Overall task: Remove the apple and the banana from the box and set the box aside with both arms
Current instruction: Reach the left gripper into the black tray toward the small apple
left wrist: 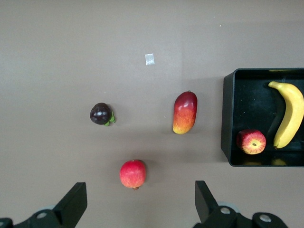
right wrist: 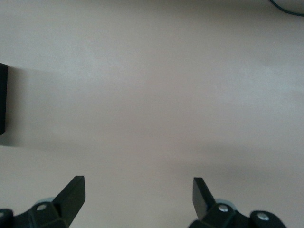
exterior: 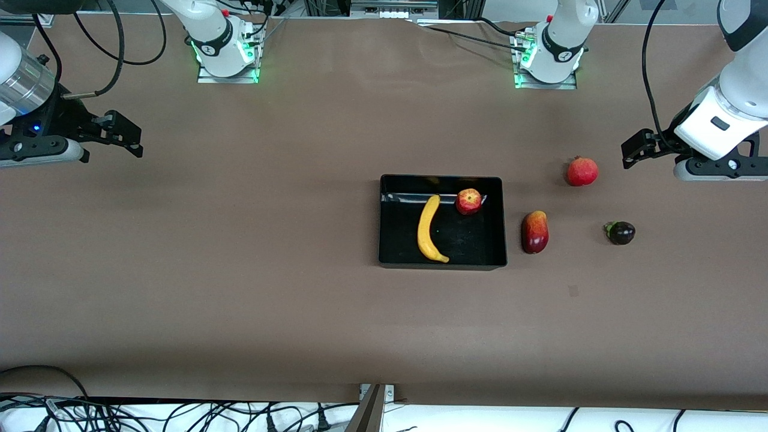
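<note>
1. Left wrist view shows the left gripper (left wrist: 137, 204) with its two black fingers (left wrist: 73, 202) spread wide apart, holding nothing and touching nothing.
2. It hangs in the air over the bare brown table (exterior: 240, 270) at the left arm's end, and the left arm waits there.
3. Right wrist view shows the right gripper (right wrist: 137, 202) spread wide too, with nothing between its fingers (right wrist: 71, 194).
4. It hangs over bare table at the right arm's end, and the right arm waits as well.
5. A shallow black plastic box (exterior: 443, 180) sits near the middle of the table.
6. A long curved yellow banana (exterior: 428, 228) lies flat inside the box.
7. A small round red apple with yellow streaks (exterior: 468, 201) sits inside the box too, just beside the banana's tip.
8. A dark red and yellow mango (exterior: 534, 231) lies on the table just beside the box.
9. A plain red pomegranate (exterior: 582, 171) and a small dark purple round fruit (exterior: 621, 233) sit toward the left arm's end.
</note>
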`<state>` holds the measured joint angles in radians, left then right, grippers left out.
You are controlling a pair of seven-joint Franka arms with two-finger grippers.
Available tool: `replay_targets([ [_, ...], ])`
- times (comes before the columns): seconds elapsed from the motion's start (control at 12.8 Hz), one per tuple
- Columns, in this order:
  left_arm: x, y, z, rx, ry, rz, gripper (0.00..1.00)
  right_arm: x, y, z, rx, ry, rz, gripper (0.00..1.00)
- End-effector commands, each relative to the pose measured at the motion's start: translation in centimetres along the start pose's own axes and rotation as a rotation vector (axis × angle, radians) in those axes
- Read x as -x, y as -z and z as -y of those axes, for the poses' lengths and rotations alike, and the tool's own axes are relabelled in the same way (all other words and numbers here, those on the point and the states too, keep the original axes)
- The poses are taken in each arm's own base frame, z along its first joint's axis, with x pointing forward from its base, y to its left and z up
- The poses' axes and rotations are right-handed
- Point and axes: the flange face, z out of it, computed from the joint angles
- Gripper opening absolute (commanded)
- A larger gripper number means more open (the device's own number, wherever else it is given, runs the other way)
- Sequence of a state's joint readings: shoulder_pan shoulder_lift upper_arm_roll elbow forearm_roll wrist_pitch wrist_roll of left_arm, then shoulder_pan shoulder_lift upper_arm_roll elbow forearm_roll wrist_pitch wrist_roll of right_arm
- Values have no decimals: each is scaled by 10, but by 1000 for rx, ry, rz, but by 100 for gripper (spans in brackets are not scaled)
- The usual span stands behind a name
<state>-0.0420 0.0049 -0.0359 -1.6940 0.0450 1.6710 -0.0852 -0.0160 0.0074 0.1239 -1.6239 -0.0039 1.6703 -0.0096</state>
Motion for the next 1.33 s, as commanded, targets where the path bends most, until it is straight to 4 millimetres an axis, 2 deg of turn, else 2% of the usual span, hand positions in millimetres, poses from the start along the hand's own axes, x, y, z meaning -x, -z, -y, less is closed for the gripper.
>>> replay_targets([
  [0.0,-4,6,-2,18,-17,12,100,-1,5,-1,-7,0,-6,100],
  [0.16,-6,7,-2,17,-14,12,100,-1,5,-1,-7,-2,-7,100],
  [0.31,-3,-7,-1,60,0,107,100,-1,5,-1,-7,0,-7,100],
  [0.63,-13,-4,-8,57,-16,118,100,-1,6,-1,-7,0,-7,100],
  [0.78,-13,-1,-18,57,-37,134,100,-1,5,-2,-7,-2,-6,100],
  [0.94,-10,-9,-54,57,-89,162,100,-1,6,-2,-7,0,-7,100],
  [1.02,-10,-22,-79,53,-99,182,100,-1,6,-1,-7,1,-7,100],
  [1.25,-31,-89,-164,43,-63,181,100,-1,5,-2,-7,3,-6,100],
])
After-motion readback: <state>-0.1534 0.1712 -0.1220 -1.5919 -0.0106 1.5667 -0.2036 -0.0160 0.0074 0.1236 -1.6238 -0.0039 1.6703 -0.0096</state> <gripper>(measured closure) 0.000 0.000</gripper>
